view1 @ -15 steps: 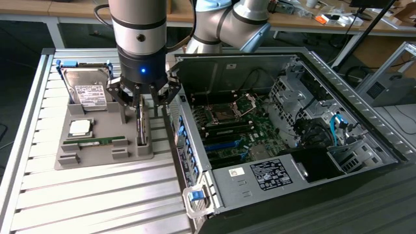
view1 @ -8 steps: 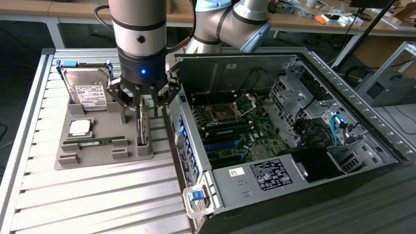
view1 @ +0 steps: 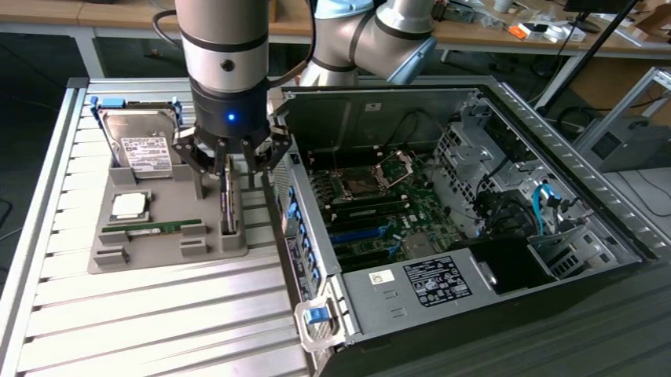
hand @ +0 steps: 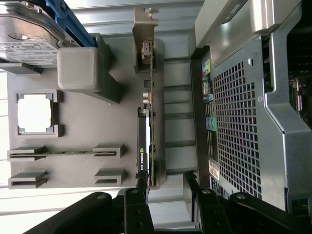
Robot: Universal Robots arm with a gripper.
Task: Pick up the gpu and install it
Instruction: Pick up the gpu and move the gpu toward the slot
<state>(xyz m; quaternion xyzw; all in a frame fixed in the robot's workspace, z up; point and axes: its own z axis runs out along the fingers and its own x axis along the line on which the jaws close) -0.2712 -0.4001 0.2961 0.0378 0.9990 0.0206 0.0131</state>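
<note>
The pick-up step is in hand. At centre-left of the exterior view the gripper (view1: pixel 225 169) hangs low over the gpu (view1: pixel 226 208), jaws part open and holding nothing. The gpu stands on edge at the right side of the grey holder tray (view1: pixel 157 251), just beside the open computer case (view1: pixel 314 236). In the wrist view the card sits nearer one jaw. I judge the grasp calls for centring on the thin card, then closing squarely.

You'll find the gpu (view1: pixel 228 212) – a thin dark card with a black cooler and silver end bracket – standing upright on its long edge at the grey holder's (view1: pixel 157 247) 3 o'clock side, exterior view
</note>
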